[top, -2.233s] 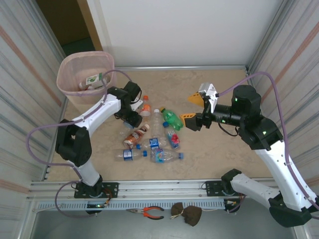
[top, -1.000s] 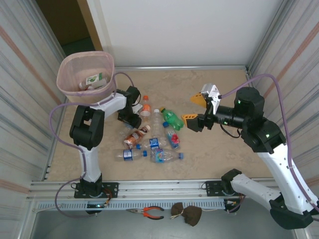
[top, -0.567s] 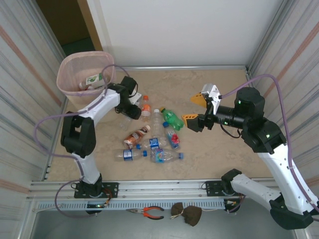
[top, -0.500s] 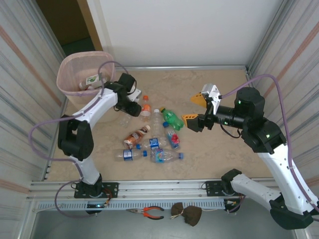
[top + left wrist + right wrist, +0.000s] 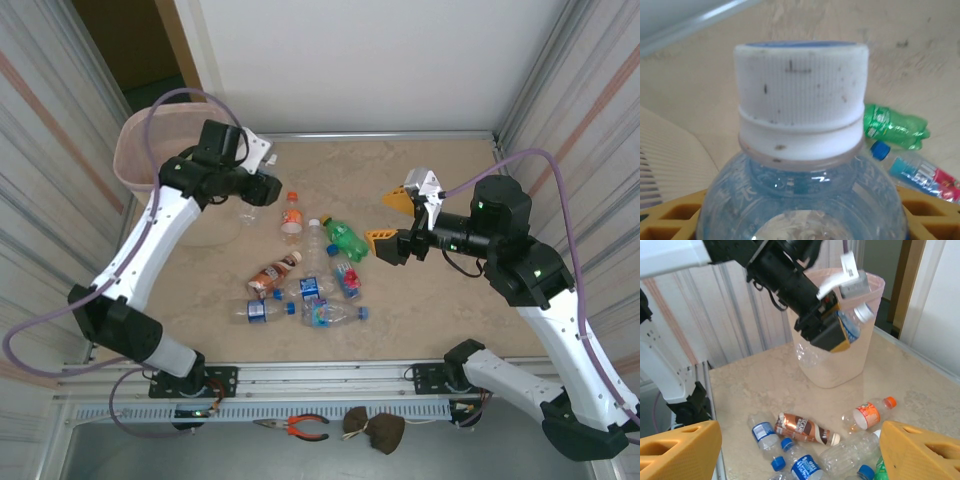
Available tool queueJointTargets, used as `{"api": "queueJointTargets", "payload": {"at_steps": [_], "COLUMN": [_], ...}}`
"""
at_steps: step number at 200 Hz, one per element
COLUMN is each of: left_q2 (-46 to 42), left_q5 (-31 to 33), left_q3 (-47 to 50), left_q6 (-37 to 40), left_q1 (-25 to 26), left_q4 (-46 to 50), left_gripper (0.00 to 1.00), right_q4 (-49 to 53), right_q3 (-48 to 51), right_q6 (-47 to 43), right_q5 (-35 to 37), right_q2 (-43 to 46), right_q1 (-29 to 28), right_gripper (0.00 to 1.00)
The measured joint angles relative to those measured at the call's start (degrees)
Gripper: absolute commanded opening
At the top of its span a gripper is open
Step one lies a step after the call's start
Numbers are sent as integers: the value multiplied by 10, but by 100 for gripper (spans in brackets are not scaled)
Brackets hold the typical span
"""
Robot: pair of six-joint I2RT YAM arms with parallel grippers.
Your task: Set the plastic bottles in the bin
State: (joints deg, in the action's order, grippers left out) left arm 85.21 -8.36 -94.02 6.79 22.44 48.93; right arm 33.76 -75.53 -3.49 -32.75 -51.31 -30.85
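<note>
One clear bottle [image 5: 800,210] is clamped between the two yellow fingers [image 5: 927,215] of the left gripper [image 5: 257,188] and held above the table [image 5: 440,170]. Eight more bottles [image 5: 313,245] lie on the table in one loose group near its middle. They are one green bottle [image 5: 346,239], one brown bottle [image 5: 271,276], one orange-capped bottle [image 5: 291,217] and five clear ones, most with blue or red labels. There is one bin [image 5: 127,158], at 10 o'clock of the table.

The held bottle is of thin clear plastic with a round shoulder. Its cap [image 5: 801,100] is white and finely ribbed, with small dark specks and a blue top. The bin is pink and rounded, of translucent plastic. The table has a beige, stone-like pattern.

In the right wrist view the held bottle is tilted, with its long axis from 7 to 1 o'clock and the cap at the upper end. There it shows in front of the bin's wall. In the top view the left gripper is at 4 o'clock of the bin, just beside it; whether the bottle is over the rim I cannot tell. The green bottle lies with its long axis from 10 to 4 o'clock, cap toward 10.

The right gripper [image 5: 380,220] hangs at 3 o'clock of the group, its two orange fingers wide apart, holding nothing.
</note>
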Motion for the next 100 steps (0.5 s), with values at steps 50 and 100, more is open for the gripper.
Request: {"api": "queueJointTargets", "payload": {"at_steps": [50, 100], "left_q2": [-34, -32], "left_q5": [1, 9], "left_q3": [-60, -158], "left_q6": [5, 26], "left_q1": [-1, -54], "left_q4": [-22, -13], "left_gripper": [62, 61], "right_q4": [0, 0], "right_q3": [0, 0], "right_q6": [0, 0], "right_q5": [0, 0], "right_q2": [4, 8], "right_q1": [0, 0], "right_gripper": [81, 81]}}
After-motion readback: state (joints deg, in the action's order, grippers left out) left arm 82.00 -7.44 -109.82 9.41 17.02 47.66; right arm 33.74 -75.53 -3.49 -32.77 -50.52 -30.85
